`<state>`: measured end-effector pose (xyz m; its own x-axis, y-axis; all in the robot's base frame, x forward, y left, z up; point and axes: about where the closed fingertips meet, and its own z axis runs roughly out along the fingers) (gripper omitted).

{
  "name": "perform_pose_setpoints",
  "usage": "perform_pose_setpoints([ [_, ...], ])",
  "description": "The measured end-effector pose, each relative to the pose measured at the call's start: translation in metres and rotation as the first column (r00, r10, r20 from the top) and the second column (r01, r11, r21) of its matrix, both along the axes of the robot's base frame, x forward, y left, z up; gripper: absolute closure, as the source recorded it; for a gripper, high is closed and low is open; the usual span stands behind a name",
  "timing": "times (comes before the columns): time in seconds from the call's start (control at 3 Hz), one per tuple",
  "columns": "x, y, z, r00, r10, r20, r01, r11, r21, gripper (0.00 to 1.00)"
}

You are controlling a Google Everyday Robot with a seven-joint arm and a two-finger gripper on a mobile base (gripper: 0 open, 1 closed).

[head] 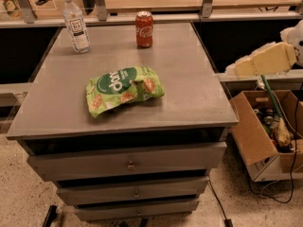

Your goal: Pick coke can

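The coke can (144,29) is a small red can with white script and a silver top. It stands upright at the far middle of the grey cabinet top (189,89). My gripper (244,66) is a cream-coloured piece reaching in from the right edge of the view. It hangs off the cabinet's right side, well above its top, well right of and nearer than the can. It holds nothing.
A clear bottle (75,22) with a white cap stands at the far left. A green snack bag (124,90) lies mid-top. The cabinet has drawers (128,162) below. An open cardboard box (265,131) with clutter and cables sits on the floor at right. A railing and shelf run behind.
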<state>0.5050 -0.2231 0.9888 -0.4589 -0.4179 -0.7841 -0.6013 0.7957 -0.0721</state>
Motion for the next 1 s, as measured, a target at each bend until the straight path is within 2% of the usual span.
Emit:
perform_pose_setpoints([
  [0.33, 0.02, 0.008, 0.0, 0.9993, -0.014, 0.036, 0.012, 0.999, 0.037, 0.0],
  [1.0, 0.076, 0.018, -0.001, 0.9903, -0.094, 0.102, 0.085, 0.992, 0.092, 0.0],
])
